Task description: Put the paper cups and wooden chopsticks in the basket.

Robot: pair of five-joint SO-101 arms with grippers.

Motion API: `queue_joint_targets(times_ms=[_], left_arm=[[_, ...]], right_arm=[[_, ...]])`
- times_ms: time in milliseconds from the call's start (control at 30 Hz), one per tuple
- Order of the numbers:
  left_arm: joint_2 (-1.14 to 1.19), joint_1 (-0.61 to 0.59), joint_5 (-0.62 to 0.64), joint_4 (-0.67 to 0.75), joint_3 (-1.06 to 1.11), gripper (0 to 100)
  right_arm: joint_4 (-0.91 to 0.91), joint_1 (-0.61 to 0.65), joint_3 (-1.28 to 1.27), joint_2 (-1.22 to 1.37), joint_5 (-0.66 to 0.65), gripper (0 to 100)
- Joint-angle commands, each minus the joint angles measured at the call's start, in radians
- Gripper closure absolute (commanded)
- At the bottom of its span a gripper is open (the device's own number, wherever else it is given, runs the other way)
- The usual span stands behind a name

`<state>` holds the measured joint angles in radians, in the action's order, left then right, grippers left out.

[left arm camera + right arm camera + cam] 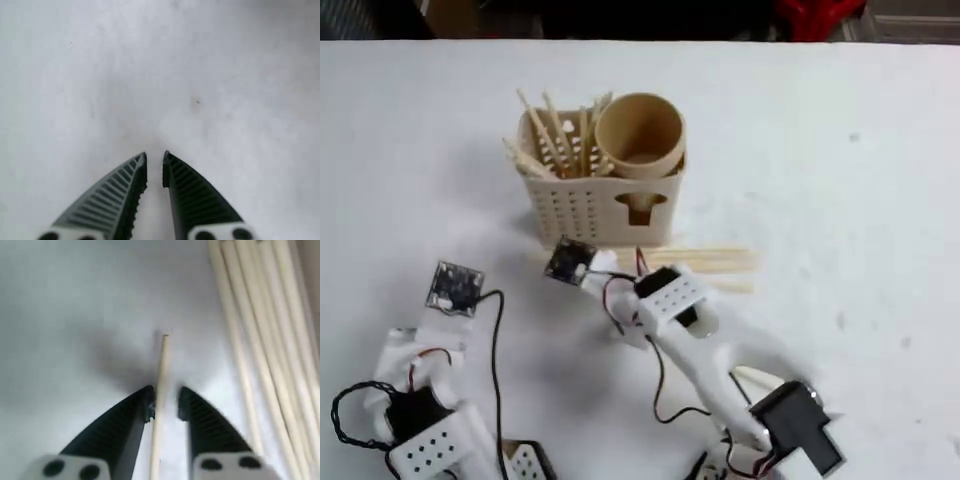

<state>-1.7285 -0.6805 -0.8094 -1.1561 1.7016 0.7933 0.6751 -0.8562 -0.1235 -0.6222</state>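
My right jaws stand narrowly parted astride a single chopstick [161,365]. It runs lengthwise down the gap, resting against one jaw with a sliver of bench showing beside the other, so I judge it straddled and not yet pinched. Just beside it lie the loose chopsticks [260,340], a pale bundle flat on the bench [840,150], close to the near side of the basket [575,205] and reaching off to its right. The basket already holds a paper cup [640,135] in its right half and a spray of upright sticks [560,140] in its left. My left jaws, near left and well apart from all this, are all but closed, with only a thin gap between them, and hold nothing over bare bench. The stick should be light, stiff and smooth, so it is apt to roll or swivel in the grip. I would sooner pinch it near its middle than at this end, and squeeze gently, since thin wood can slip out sideways.
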Motion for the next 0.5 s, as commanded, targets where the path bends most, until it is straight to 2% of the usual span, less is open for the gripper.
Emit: queue_joint_targets(times_ms=[0, 200, 467], left_arm=[[0.005, 0.012, 0.0, -0.006, -0.003, 92], [0.005, 0.012, 0.0, -0.006, -0.003, 92], [0.005, 0.012, 0.0, -0.006, -0.003, 92]], right_arm=[[0.035, -0.012, 0.0, -0.005, 0.017, 98.5], [0.143, -0.01, 0.006, -0.189, 0.044, 98.2], [0.384, -0.007, 0.091, -0.782, 0.135, 98.2]])
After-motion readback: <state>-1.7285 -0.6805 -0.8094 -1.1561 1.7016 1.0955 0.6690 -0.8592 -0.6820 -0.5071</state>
